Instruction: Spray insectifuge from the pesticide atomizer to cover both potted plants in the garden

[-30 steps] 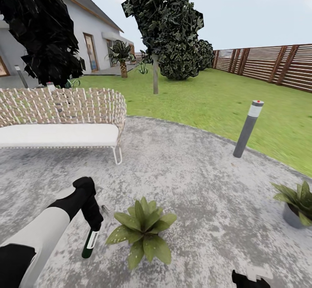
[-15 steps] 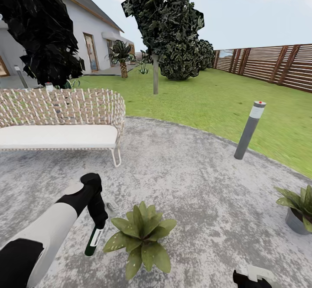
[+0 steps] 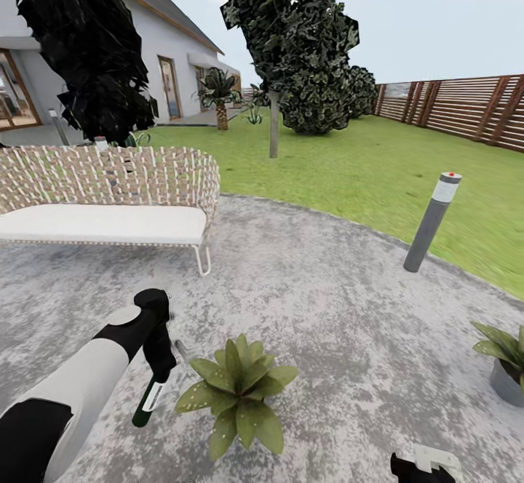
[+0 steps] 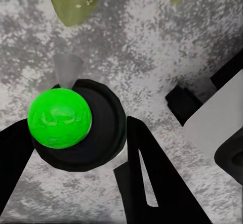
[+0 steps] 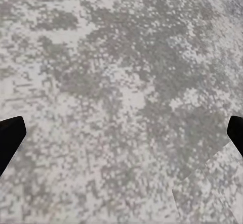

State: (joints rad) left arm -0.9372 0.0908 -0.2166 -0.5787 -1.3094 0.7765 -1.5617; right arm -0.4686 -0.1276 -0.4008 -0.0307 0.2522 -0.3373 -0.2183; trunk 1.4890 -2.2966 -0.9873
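- Two potted plants are seen on the grey stone patio (image 3: 342, 308): one potted plant (image 3: 236, 396) near the middle, the other potted plant (image 3: 506, 363) well apart at the edge.
- The pesticide atomizer (image 3: 149, 399) is held in the left pincer (image 3: 161, 361), just beside the near plant's leaves.
- A green cap (image 4: 59, 117) is seen between the left pincer's fingers (image 4: 152, 183).
- The right pincer (image 5: 121, 133) is spread wide over bare stone.
- A wicker seat (image 3: 109, 199) and a grey lamp post (image 3: 431, 221) are seen farther off.

Bright, even daylight; shadowless, grainy renders, stretched edges.
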